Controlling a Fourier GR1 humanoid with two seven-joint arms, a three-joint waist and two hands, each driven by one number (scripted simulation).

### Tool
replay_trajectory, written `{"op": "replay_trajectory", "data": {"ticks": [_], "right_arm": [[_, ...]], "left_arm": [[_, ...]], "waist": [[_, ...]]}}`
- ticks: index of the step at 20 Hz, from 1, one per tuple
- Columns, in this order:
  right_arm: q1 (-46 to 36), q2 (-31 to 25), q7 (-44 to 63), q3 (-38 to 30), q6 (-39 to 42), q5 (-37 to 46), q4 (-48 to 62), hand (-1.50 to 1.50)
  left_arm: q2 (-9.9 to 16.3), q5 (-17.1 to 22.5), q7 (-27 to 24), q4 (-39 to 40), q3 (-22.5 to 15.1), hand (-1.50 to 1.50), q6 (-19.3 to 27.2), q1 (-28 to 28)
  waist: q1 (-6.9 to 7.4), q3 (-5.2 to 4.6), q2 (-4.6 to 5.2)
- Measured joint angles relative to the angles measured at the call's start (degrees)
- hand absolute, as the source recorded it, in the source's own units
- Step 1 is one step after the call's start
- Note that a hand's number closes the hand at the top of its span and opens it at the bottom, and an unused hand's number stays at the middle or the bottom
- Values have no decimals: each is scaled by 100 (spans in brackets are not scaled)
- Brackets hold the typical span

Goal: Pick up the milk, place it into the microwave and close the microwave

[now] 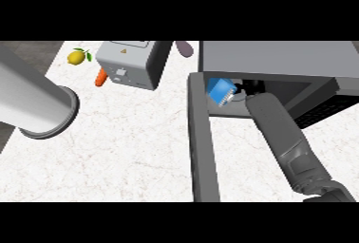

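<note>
Head view of the placing stage. The right forearm reaches from the lower right edge into the open mouth of the microwave [280, 59], where the right hand [247, 88] is largely lost in the shadow of the cavity; whether its fingers are curled or straight cannot be told. The milk [220, 90], a blue carton, sits tilted at the left side of the opening, just beside the hand and apparently touching it, but it is unclear whether it rests on the oven floor or is held. The microwave door [202, 142] stands wide open, swung out over the counter [126, 142]. A white cylindrical object with a grey base stands at the left; the left arm is out of view. Judged from this, the pick-up is done and the insertion is nearly complete; release, withdrawal of the arm and closing of the door remain. Bystanders at the far counter edge: toaster [129, 64], lemon [77, 57], carrot [101, 78].
</note>
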Motion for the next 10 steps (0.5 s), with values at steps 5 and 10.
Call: {"op": "replay_trajectory", "data": {"ticks": [5, 10], "right_arm": [[-317, -224, -70, -135, -482, 108, 521, 150], [-466, -369, -217, -116, -1226, 319, 813, 150]], "left_arm": [[10, -23, -27, 67, -16, -150, -43, -71], [35, -58, -14, 106, -61, -150, -59, -149]], "waist": [[118, 16, 76], [216, 33, 143]]}}
